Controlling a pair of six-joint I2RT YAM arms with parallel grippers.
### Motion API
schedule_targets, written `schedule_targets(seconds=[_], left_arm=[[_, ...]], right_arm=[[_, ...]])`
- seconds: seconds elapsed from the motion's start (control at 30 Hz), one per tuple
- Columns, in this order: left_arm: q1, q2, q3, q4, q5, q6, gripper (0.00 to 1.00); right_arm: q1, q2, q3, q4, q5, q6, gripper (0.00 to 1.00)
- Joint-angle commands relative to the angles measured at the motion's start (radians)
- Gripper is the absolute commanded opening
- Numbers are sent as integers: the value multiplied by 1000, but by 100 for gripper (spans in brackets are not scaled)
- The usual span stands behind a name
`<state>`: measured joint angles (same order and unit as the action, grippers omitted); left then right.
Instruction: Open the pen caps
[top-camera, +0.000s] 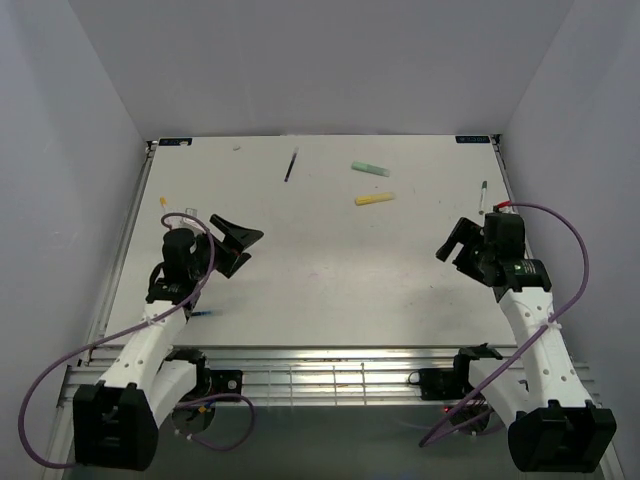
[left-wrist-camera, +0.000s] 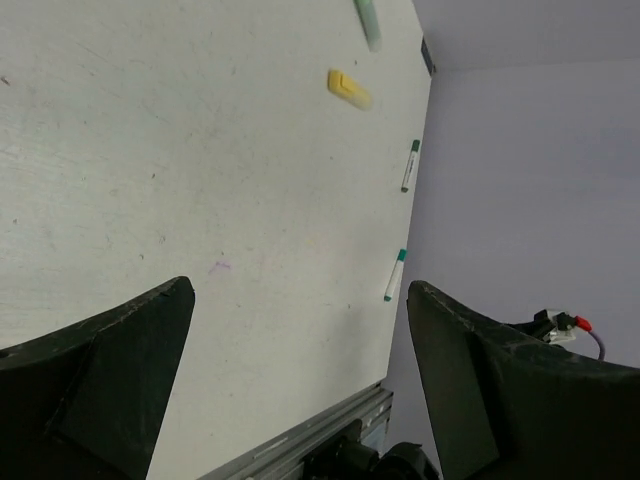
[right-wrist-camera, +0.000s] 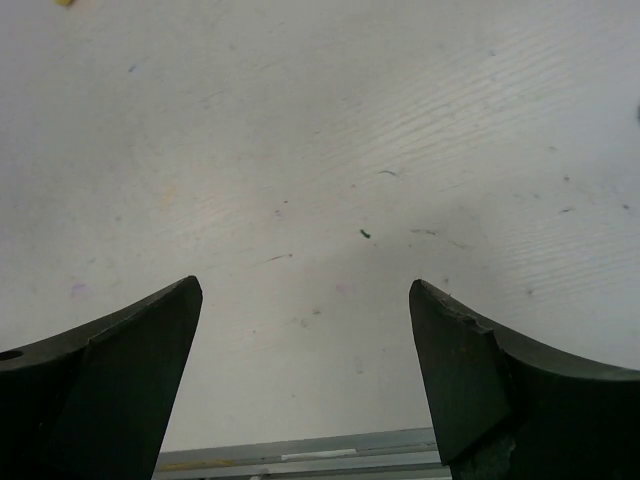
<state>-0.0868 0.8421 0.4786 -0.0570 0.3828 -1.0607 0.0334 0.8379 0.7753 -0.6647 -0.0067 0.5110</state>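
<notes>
Your left gripper (left-wrist-camera: 300, 290) hangs over the left part of the table (top-camera: 330, 290) with its jaws spread wide and nothing between them. Your right gripper (right-wrist-camera: 305, 287) is spread just as wide over bare tabletop on the right, and it holds nothing either.

In the left wrist view, two white pens (left-wrist-camera: 408, 172) lie one behind the other near the table's right edge. Each has one of the dark teal caps (left-wrist-camera: 401, 257) on its far end, well apart from the left gripper.

Toward the far side, a green highlighter (top-camera: 370, 168) and a yellow highlighter (top-camera: 375, 199) lie near each other. A dark pen (top-camera: 291, 165) lies to their left — its cap is too small to make out.
</notes>
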Motion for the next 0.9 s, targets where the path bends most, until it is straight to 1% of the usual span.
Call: schedule_targets(seconds=[0.0,0.03,0.07,0.1,0.13,0.17,0.2,0.23,0.3,0.33,0.37,0.43,0.47,0.53,0.6,0.63,0.67,0.73,0.8,0.87], left_arm=[[4,110,12,152,125,25,98],[2,139,38,123,142,69,98],[1,165,111,82,142,97,98],[-4,208,153,19,133,131,98],[-10,224,191,-79,95,189,98],[-25,238,262,-120,71,211,98],[-39,247,287,-162,41,228,98],[-54,256,307,-215,-28,240,98],[-119,264,339,-247,-83,264,98],[-146,273,345,-265,-147,272,98],[-209,279,353,-271,-178,278,98],[-258,304,371,-271,-209,274,98],[-305,313,382,-271,-237,275,98],[-340,330,419,-280,-257,291,98],[-381,342,437,-280,-289,339,98],[-387,344,446,-280,-303,361,98],[-393,344,448,-282,-315,381,98],[-393,336,446,-288,-346,430,98],[-393,328,430,-279,-351,452,98],[-393,328,413,-265,-329,472,97]], right_arm=[[-9,79,126,2,224,-60,90],[-10,110,160,-3,232,-63,90],[-15,177,195,-3,231,-74,90],[-20,211,270,-12,226,-80,90],[-21,237,304,-24,238,-75,90],[-23,283,333,-30,266,-65,90],[-21,305,379,-32,278,-65,90],[-55,326,403,-33,281,-66,90],[-119,394,450,-41,254,-60,90],[-148,418,487,-42,238,-51,90],[-217,475,505,-45,153,-42,90],[-274,533,531,-46,78,-20,90],[-309,584,533,-50,67,-14,90],[-335,634,515,-50,83,-17,90],[-357,674,504,-17,36,-57,90],[-360,702,518,-9,21,-106,90],[-362,769,572,-15,17,-132,93],[-363,852,634,-32,63,-158,95],[-362,886,698,-42,149,-155,95],[-363,911,711,-41,221,-143,96]])
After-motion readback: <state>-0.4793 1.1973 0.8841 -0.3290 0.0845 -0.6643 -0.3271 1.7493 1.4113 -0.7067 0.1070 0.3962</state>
